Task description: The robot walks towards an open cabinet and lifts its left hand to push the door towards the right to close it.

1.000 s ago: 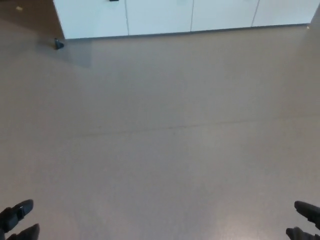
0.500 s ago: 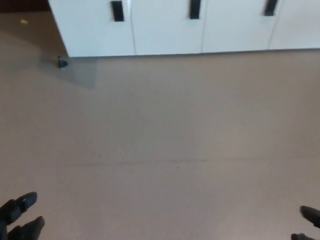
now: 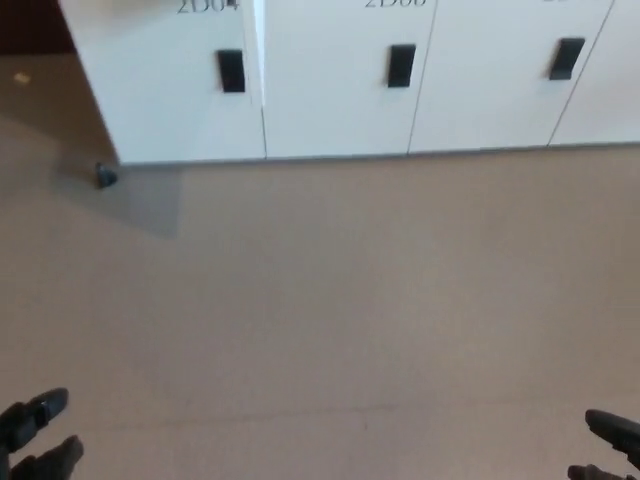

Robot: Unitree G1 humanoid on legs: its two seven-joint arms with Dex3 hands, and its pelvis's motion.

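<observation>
A row of white cabinets with black handles runs along the top, beyond bare floor. The leftmost door stands slightly ajar. The left hand hangs low at bottom left, fingers spread, empty; the right hand shows only fingertips, state unclear.

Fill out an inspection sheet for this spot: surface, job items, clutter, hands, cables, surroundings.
Surface: plain beige floor, a faint seam running across low in the picture.
Job items: white cabinet row with black handles; leftmost door looks slightly ajar at its right edge.
Clutter: small dark object on the floor by the cabinet's left corner.
Hands: left hand and right hand low at the frame corners, both empty, fingers apart, far from the door.
Cables: nothing seen.
Surroundings: darker floor strip left of the cabinets.
</observation>
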